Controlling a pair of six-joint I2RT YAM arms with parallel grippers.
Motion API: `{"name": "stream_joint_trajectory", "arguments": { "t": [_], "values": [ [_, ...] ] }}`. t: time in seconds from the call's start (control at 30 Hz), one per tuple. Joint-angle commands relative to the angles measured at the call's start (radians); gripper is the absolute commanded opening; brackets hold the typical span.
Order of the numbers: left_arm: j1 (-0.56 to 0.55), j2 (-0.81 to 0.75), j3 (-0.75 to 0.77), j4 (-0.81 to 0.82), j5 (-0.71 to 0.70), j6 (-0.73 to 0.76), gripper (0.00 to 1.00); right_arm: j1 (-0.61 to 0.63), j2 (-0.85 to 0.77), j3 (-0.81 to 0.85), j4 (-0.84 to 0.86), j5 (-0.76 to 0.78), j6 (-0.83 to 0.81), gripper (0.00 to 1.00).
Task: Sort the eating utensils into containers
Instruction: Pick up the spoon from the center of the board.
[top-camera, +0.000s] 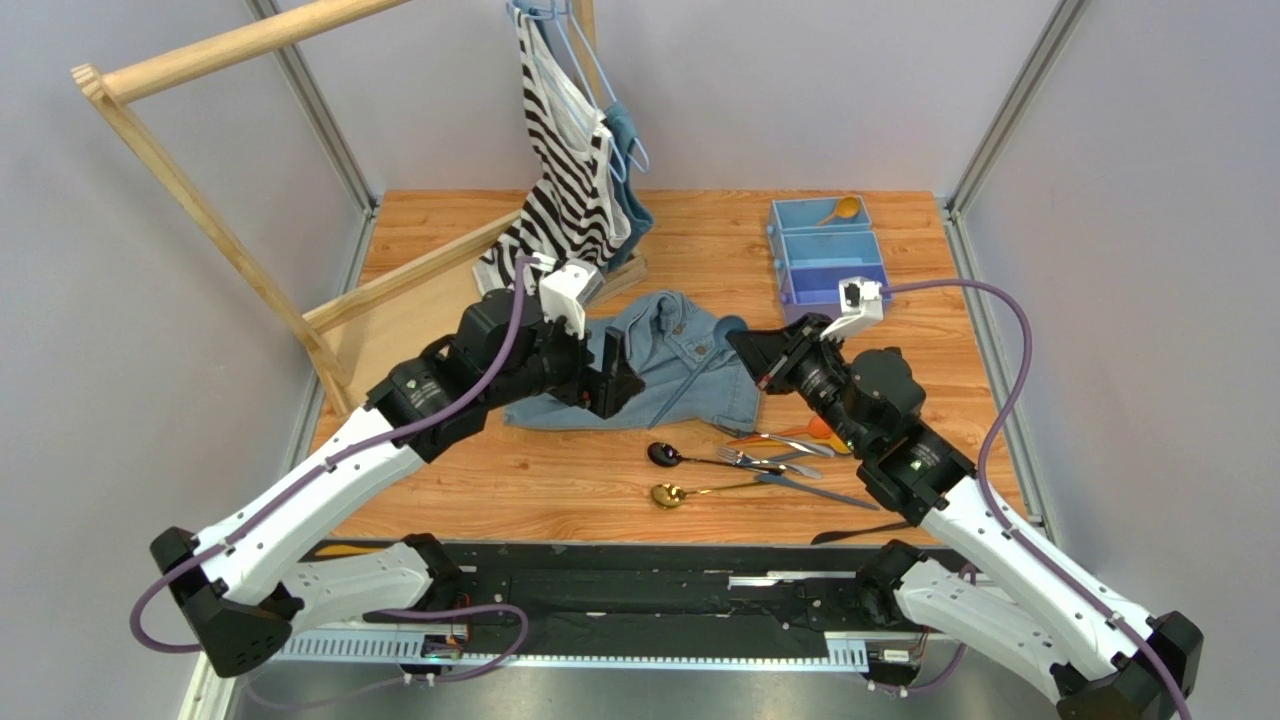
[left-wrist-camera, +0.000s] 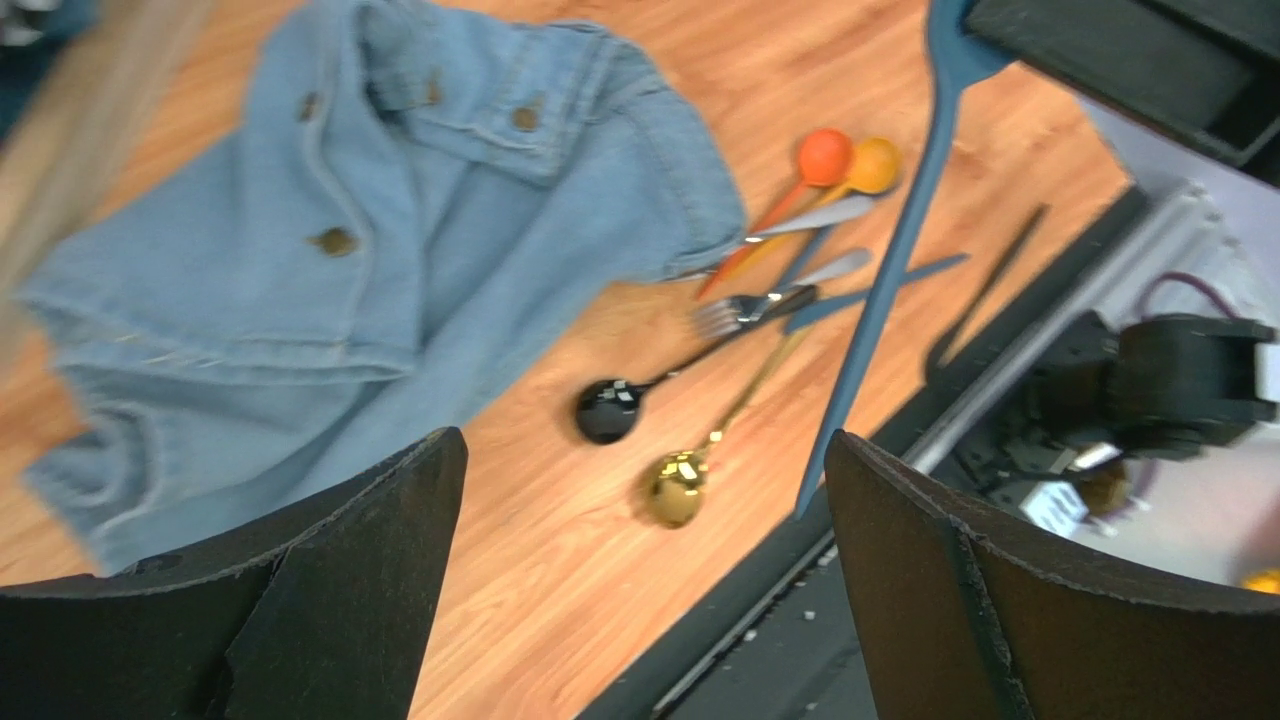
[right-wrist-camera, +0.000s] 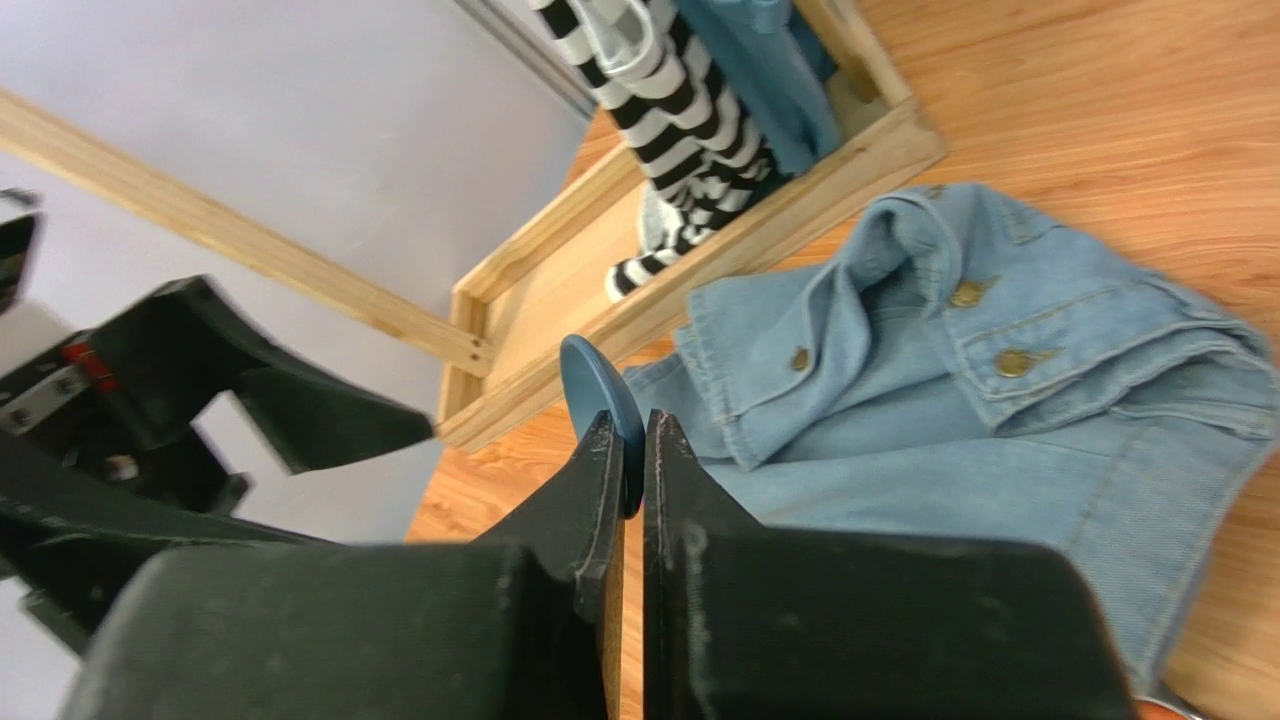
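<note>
Top external view takes in a wooden table (top-camera: 451, 270) with a tall wooden rack (top-camera: 196, 195) leaning over its left side. A black-and-white striped garment (top-camera: 564, 165) hangs from the rack. A denim shirt (top-camera: 661, 338) lies crumpled near the middle of the table, beside the foot of the rack.

The left gripper (left-wrist-camera: 643, 450) hovers over the near edge of the shirt. Its jaws are spread wide and hold nothing. The right gripper (right-wrist-camera: 631, 435) hangs over the shirt's right side, its fingers pinched together on the bowl end of a blue spoon (left-wrist-camera: 887, 270). The long handle of that spoon slants down in the air across the shirt below.

At the far right of the table stands the light blue tray (top-camera: 777, 240), well apart from the loose pile. One orange-gold spoon (top-camera: 842, 210) lies in its farthest compartment.

The rest of the utensils lie scattered on the bare wood in front of the shirt, near the table's front edge. An orange spoon (left-wrist-camera: 824, 155) and a yellow spoon (left-wrist-camera: 875, 162) rest side by side, their bowls touching. A silver fork (left-wrist-camera: 736, 312) lies beside them. A black spoon (left-wrist-camera: 609, 408) and a gold spoon (left-wrist-camera: 676, 488) sit closest to the left gripper. A dark knife (left-wrist-camera: 984, 293) lies alone near the table's front edge.
</note>
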Motion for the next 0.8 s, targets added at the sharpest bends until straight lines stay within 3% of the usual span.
{"name": "stream_joint_trajectory", "arguments": {
  "t": [0.0, 0.23, 0.5, 0.77],
  "values": [
    [0.001, -0.054, 0.049, -0.106, -0.208, 0.081, 0.97, -0.038, 0.012, 0.059, -0.057, 0.051, -0.062, 0.00],
    [0.001, -0.056, 0.080, -0.239, -0.442, 0.143, 0.99, -0.154, 0.049, 0.073, -0.086, -0.037, -0.058, 0.00],
    [0.001, -0.011, 0.069, -0.284, -0.480, 0.184, 0.99, -0.194, 0.158, 0.135, -0.081, -0.077, -0.082, 0.00],
    [0.001, -0.016, 0.026, -0.288, -0.491, 0.204, 0.99, -0.329, 0.351, 0.282, -0.051, -0.138, -0.104, 0.00]
  ]
}}
